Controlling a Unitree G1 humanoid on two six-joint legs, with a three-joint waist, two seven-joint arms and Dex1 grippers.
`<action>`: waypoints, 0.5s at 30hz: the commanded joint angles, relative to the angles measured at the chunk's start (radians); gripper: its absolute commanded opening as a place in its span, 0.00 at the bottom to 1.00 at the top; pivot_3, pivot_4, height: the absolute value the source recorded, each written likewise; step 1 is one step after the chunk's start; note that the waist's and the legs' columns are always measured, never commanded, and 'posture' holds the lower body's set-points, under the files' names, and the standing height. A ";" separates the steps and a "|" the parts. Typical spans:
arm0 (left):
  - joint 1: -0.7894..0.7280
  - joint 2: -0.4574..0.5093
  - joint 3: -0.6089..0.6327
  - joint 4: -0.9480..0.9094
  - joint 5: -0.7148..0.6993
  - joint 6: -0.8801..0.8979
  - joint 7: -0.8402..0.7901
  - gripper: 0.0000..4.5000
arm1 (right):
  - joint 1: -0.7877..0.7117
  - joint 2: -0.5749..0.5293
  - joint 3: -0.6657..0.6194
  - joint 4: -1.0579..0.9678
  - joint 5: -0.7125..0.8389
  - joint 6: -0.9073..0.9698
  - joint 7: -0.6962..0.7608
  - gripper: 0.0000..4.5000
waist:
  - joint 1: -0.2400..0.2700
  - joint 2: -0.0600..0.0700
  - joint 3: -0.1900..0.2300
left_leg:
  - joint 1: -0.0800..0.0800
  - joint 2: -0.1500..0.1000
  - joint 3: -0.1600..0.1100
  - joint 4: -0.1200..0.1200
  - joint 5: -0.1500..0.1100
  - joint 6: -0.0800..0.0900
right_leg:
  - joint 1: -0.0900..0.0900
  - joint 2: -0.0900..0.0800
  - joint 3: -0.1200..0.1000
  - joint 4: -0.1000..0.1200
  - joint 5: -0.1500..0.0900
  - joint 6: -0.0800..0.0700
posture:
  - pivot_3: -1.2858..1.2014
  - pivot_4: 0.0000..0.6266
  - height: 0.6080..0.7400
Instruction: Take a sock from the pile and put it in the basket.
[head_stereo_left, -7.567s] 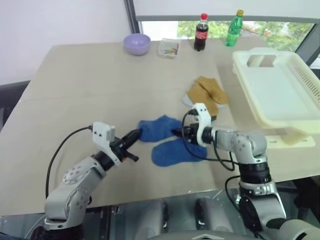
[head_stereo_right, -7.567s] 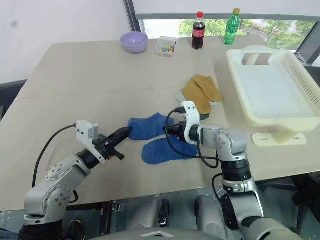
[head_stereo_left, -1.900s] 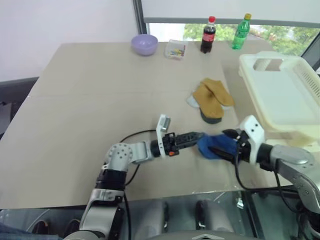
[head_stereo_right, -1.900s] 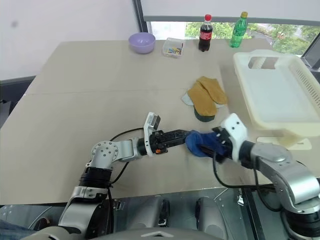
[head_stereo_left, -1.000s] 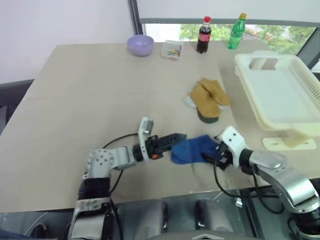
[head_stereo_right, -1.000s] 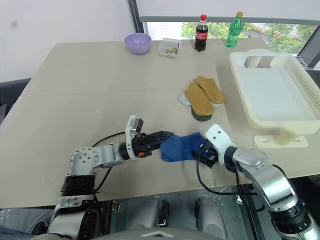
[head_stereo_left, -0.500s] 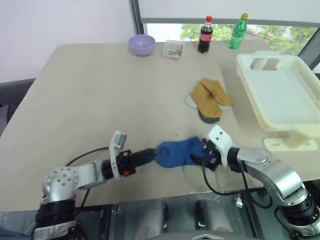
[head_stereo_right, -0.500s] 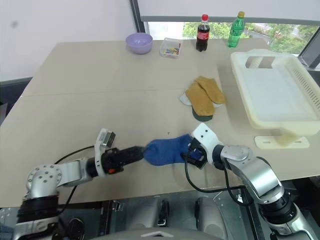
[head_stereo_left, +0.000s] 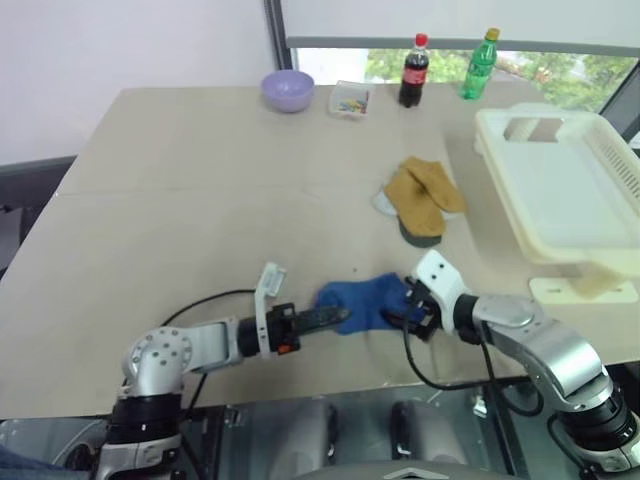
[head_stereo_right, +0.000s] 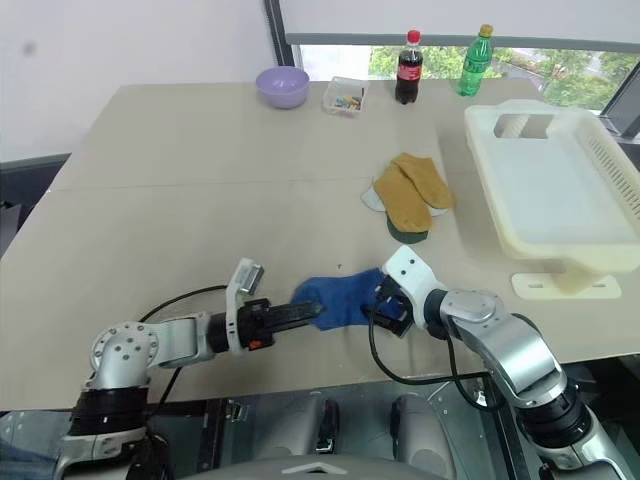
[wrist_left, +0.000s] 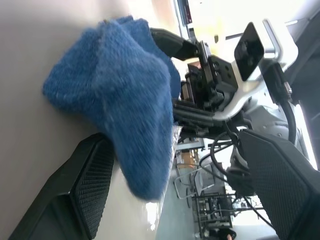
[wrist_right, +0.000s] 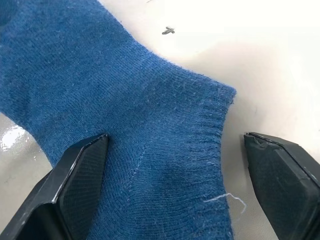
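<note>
Two blue socks (head_stereo_left: 365, 304); two bottles (head_stereo_left: 415, 68); one basket (head_stereo_left: 560, 190); one bowl (head_stereo_left: 287, 89).

Daylight floods in from the window (head_stereo_left: 440, 60) at the top of my head views, evenly lighting the table (head_stereo_left: 200, 200). My left wrist view is blown out upper right, with the socks (wrist_left: 130, 110) softly blurred.

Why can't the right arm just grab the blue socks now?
It probably can. The right gripper is open, its fingers either side of the sock cuff. The left gripper sits at the socks' other end.
</note>
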 joint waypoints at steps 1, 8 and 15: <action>-0.028 -0.047 0.015 0.018 -0.011 -0.034 0.030 0.93 | 0.014 0.008 -0.005 -0.021 0.004 0.005 -0.010 0.99 | 0.000 0.000 0.000 | 0.000 0.000 0.000 0.000 0.000 0.000 | 0.000 0.000 0.000 0.000 0.000 0.000 | 0.52 0.24 1.00; -0.116 -0.147 -0.004 0.027 -0.049 -0.074 -0.005 0.93 | 0.012 0.006 -0.013 -0.012 0.007 0.001 -0.012 0.99 | -0.002 -0.001 0.000 | 0.000 -0.001 0.000 0.000 0.000 -0.001 | 0.000 0.005 -0.001 0.000 0.000 0.000 | 0.52 0.24 1.00; -0.126 -0.167 -0.071 0.047 -0.022 -0.069 -0.024 0.93 | 0.008 0.004 -0.020 -0.020 0.007 0.010 -0.018 0.99 | -0.002 -0.001 0.000 | 0.000 -0.001 0.001 0.000 0.000 0.000 | 0.000 0.007 -0.001 0.000 0.000 0.000 | 0.52 0.24 1.00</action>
